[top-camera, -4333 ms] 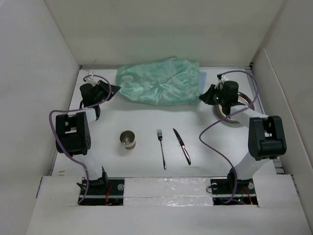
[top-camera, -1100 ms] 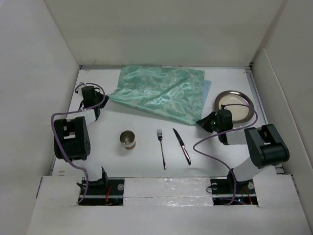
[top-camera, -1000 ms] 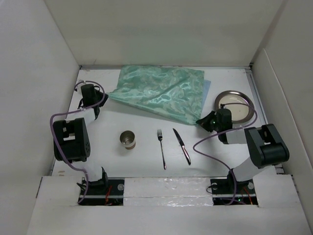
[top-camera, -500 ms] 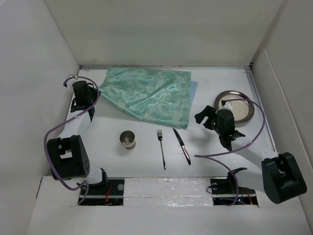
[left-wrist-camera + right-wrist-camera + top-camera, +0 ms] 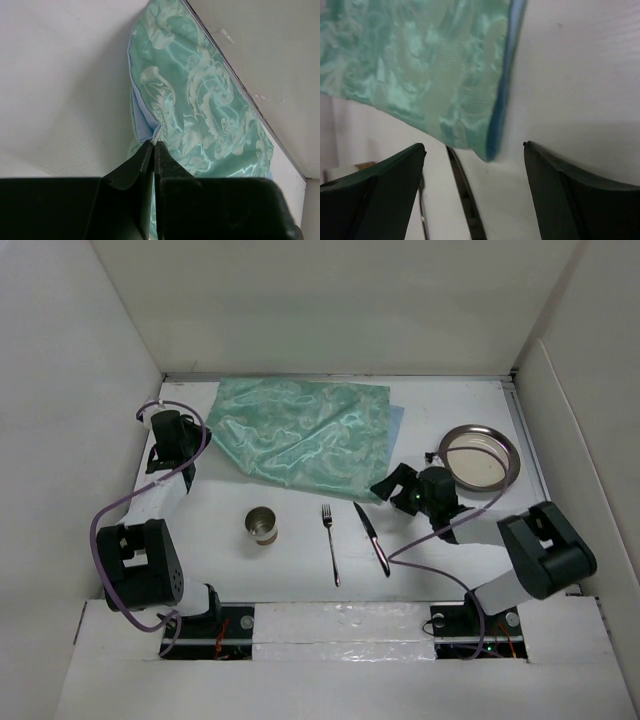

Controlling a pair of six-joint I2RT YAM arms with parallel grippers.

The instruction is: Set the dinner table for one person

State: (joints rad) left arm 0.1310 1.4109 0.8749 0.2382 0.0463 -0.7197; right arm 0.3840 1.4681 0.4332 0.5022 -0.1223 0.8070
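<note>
The dinner table = the big flat white surface w/ white wall panels round it. It fills most of the top view, w/ both arm bases bolted at its near edge.

Nearest row, L to R:
- Metal cup, upright, left of ctr.
- Fork, right of the cup, tines pointing far.
- Knife, beside the fork but apart from it, tip far & angled a bit left.

All three sit on bare table, none touching.

Next back, just right of the knife tip, is the right gripper. Its jaws are wide apart w/ nothing held btw them. In its wrist view the near right corner of the cloth lies just ahead of the fingertips, w/ blue underside showing along the edge & the knife tip close by. Can't tell if the fingers touch the table.

Further back on the right is a round metal plate, flat on the table & apart from the cloth.

Ctr to far, the green patterned cloth is spread mostly flat w/ some ripples, its far edge near the back wall.

On the left, level w/ the cloth, is the left gripper. Its jaws are fully closed, pinching the cloth's left corner. The fabric bunches where it's nipped.
</note>
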